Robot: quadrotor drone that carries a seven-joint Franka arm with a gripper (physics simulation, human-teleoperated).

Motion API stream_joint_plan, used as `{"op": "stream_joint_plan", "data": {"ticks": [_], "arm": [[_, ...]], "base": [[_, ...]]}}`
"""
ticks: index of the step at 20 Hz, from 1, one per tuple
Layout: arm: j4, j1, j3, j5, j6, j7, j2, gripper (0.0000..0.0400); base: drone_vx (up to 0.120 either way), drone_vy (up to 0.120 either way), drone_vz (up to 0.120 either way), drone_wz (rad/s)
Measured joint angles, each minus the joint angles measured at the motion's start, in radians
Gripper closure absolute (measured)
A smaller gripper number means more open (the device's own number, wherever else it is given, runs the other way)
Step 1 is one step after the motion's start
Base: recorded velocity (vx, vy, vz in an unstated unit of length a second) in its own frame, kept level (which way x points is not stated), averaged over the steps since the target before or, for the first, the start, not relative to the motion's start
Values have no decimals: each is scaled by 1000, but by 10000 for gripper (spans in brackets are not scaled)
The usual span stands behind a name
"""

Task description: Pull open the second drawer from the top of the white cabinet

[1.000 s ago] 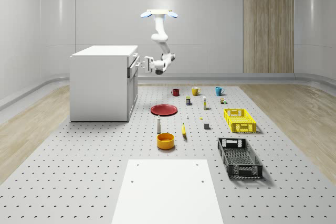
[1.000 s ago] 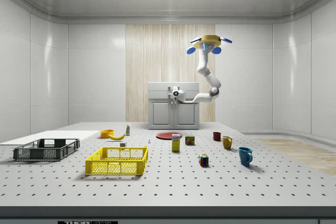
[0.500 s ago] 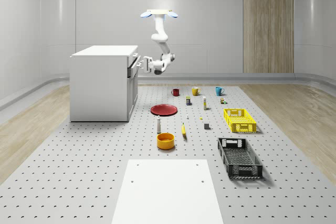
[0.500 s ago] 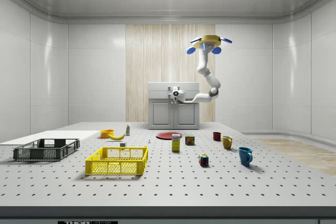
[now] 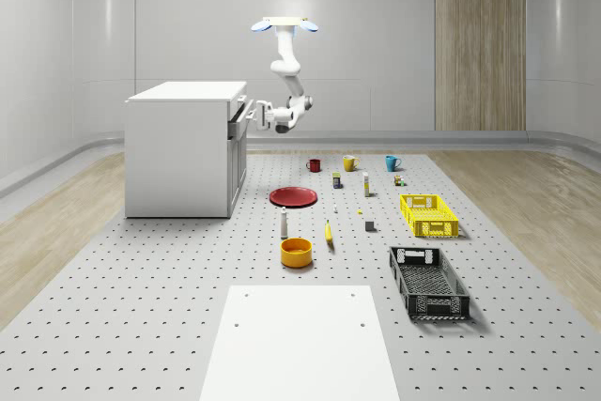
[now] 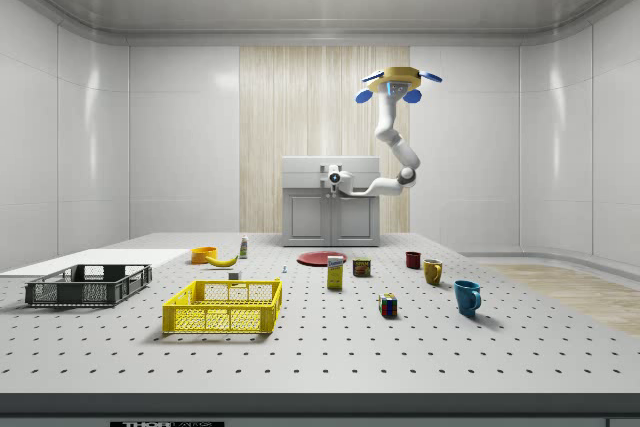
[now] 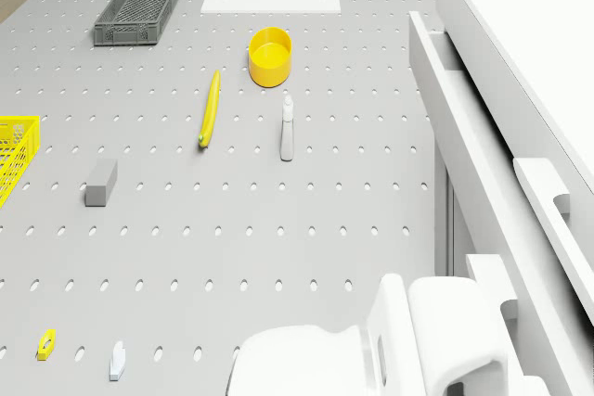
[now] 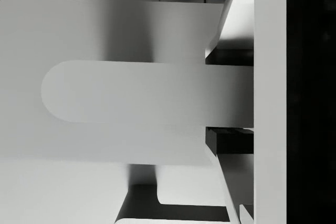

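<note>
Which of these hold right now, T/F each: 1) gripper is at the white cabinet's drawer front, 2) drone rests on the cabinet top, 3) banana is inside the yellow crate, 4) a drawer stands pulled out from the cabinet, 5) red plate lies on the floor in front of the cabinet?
1) True: the gripper is at the drawer front of the white cabinet.
2) False: the drone hovers in the air beside the cabinet, above the mat.
3) False: the banana lies on the mat, apart from the yellow crate.
4) True: the drawer juts out.
5) True: red plate.
</note>
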Motion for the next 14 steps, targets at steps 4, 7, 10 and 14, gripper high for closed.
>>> {"op": "stream_joint_plan", "data": {"ticks": [4,7,10,14], "arm": [[2,-6,-1,-6,-7,33,-3,282],[11,-10,-4,-40,-9,69,-16,240],[16,-11,-13,-66,-16,94,-26,211],[16,-7,-31,-81,-24,122,-35,201]], "base": [[0,0,0,0],[0,0,0,0],[0,0,0,0],[0,0,0,0]]}}
